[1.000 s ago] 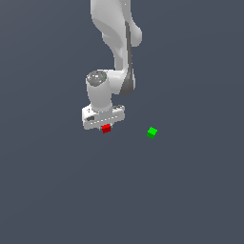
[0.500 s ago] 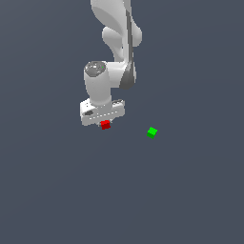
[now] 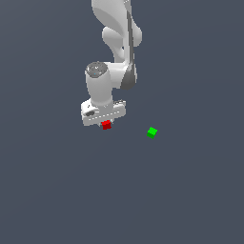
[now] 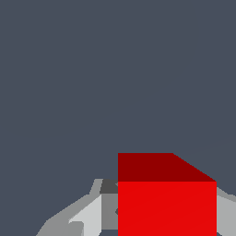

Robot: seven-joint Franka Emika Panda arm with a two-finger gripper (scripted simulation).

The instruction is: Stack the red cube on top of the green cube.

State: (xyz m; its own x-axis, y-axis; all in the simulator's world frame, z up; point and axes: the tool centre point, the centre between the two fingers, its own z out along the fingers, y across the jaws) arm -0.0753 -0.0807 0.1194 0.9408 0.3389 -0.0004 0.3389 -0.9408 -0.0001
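The white arm (image 3: 116,43) comes down from the top of the exterior view, bends at a rounded joint and ends in a wrist that points straight down at the flat grey bench (image 3: 190,190). The gripper (image 3: 106,123) hangs below a wide white bar, slightly skewed so that its end on the exterior view's right sits a little higher in the picture.

The red cube (image 3: 106,125) peeks out just under the middle of that bar, held between the fingers; nearly all of it shows there, and the fingers themselves are too small to make out in this view. The green cube (image 3: 152,132) sits alone on the bench, well apart from the red one, toward the exterior view's right and a little lower in the frame. Nothing touches it.

The wrist view gives what the exterior view cannot: the red cube (image 4: 167,203) fills much of the near field, its lit face and a darker face both plain, with a grey finger (image 4: 83,216) pressed against one side and a sliver of another at the opposite side. So the fingers are closed on the red cube. Beyond it, only bare bench shows; the green cube is outside this view.
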